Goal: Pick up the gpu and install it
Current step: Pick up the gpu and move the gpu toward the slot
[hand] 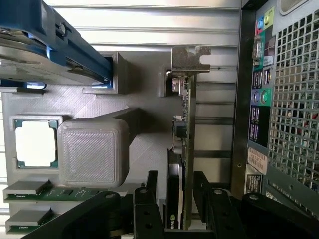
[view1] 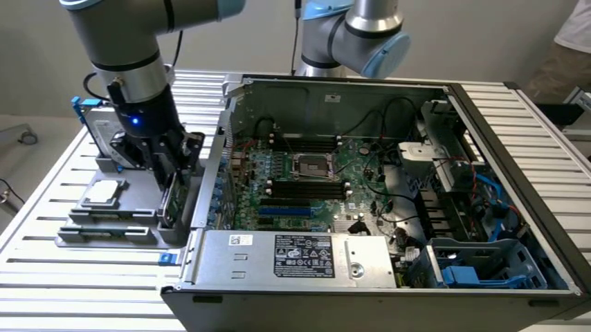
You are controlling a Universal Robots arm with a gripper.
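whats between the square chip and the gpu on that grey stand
A grey ridged block stands between the chip and the gpu, as the wrist view shows.

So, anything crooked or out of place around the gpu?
Nothing stands out. The gpu stands on edge, straight in its slot in the grey tray, with the open gripper straddling it. The chip lies flat in its pocket.

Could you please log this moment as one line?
tool: open, straddling thin green gpu card | card: on edge in grey plastic holder
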